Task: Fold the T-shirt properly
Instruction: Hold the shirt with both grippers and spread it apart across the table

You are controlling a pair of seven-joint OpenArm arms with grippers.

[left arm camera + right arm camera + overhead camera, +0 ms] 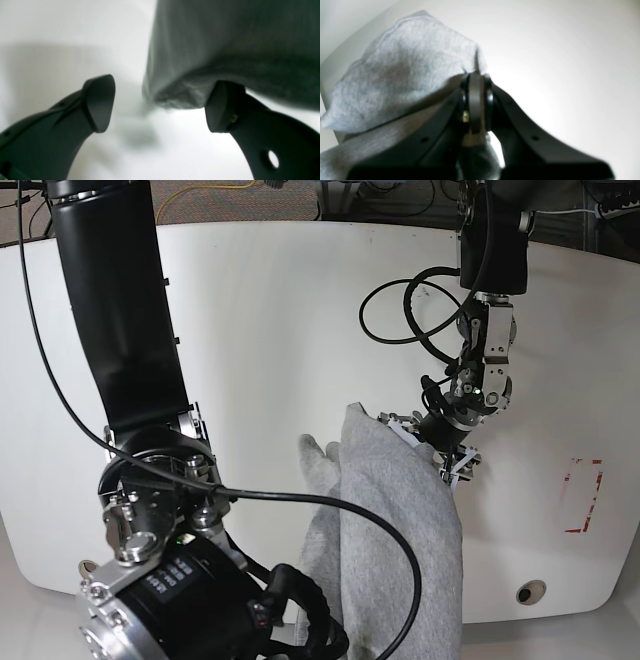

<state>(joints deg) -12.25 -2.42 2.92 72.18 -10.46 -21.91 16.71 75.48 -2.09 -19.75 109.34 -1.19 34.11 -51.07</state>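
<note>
Your right gripper point(475, 100) is clamped on a fold of the T-shirt point(390, 530), which hangs bunched at lower centre of the base view, above the white table point(280, 320). Your left gripper point(160, 105) stands with jaws apart, holding nothing, a hem edge just touching one fingertip point(220, 105). Close on that edge squarely before you lift, then spread the cloth flat. In the base view, the left arm reaches down from the upper right.
</note>
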